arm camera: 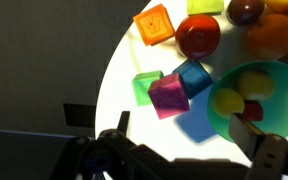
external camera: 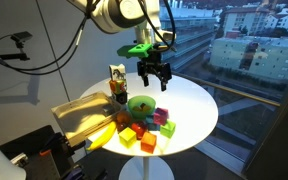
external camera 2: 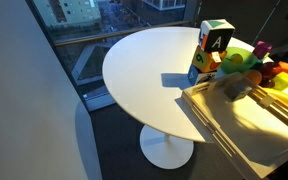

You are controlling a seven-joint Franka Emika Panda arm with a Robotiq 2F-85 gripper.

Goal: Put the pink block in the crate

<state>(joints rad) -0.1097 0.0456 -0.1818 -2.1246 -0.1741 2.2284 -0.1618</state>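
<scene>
The pink block (arm camera: 168, 96) is a magenta cube that lies tilted on top of a green cube (arm camera: 143, 87) and a blue cube (arm camera: 195, 76). In an exterior view it sits at the table's near side (external camera: 166, 127). My gripper (arm camera: 184, 130) is open and empty; in an exterior view it hangs (external camera: 154, 82) above the lime-green bowl (external camera: 141, 105), well clear of the blocks. The tan-yellow crate (external camera: 72, 110) stands at the table's side, also seen in an exterior view (external camera 2: 234, 125).
The bowl (arm camera: 246, 95) holds yellow balls. An orange cube (arm camera: 155, 24), a red apple (arm camera: 198, 36) and an orange fruit (arm camera: 274, 35) lie nearby. A stack of printed toy blocks stands by the crate. The table edge drops to dark floor.
</scene>
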